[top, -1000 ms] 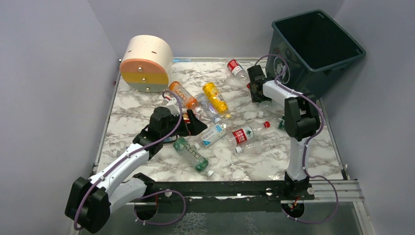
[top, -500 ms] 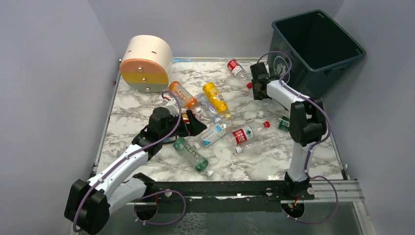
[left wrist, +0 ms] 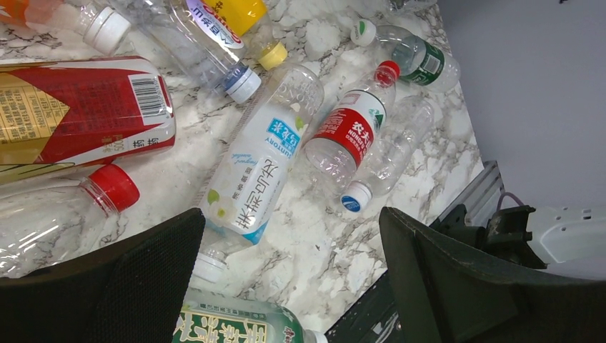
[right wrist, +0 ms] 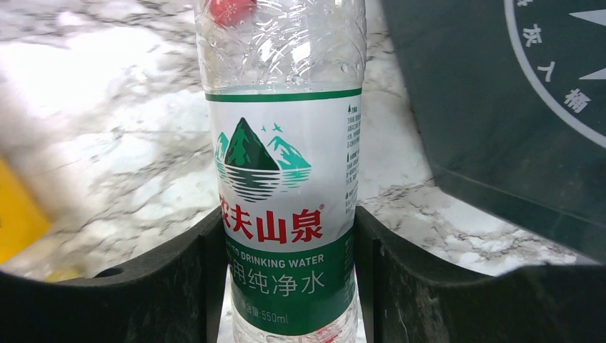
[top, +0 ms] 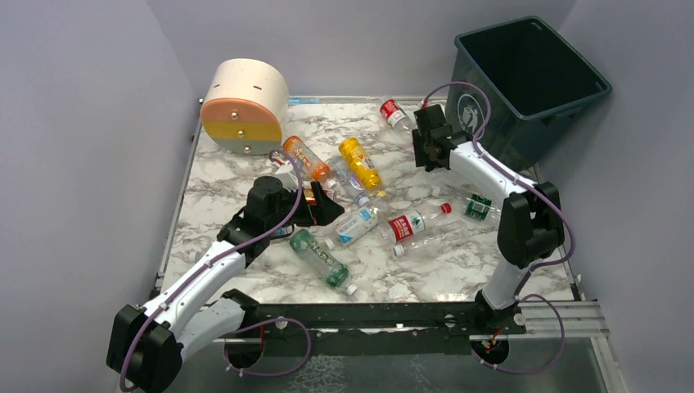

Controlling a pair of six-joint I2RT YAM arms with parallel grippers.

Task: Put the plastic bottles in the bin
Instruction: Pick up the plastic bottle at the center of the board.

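Top view: soft, even light is coming from overhead. The table point(top: 217, 176) is reading bright and the arms are casting only faint shadows. The bin point(top: 561, 123) interior is going near-black.
Right wrist: the green-label bottle point(right wrist: 284, 179) is rendering sharp. The marble behind it is blowing out and blurring on the left, and highlights are glinting off the clear plastic.
Left wrist: the plastic bottles point(left wrist: 257, 171) are looking crisp. The left gripper point(left wrist: 291, 214) is showing dark and soft-edged at the near edge.

bottle point(right wrist: 282, 179) sits between the jaws of right gripper point(right wrist: 286, 239), bin point(right wrist: 493, 121) just right of it. loose bottles point(left wrist: 250, 179) lie on table point(left wrist: 314, 246) below and ahead of left gripper point(left wrist: 289, 218).
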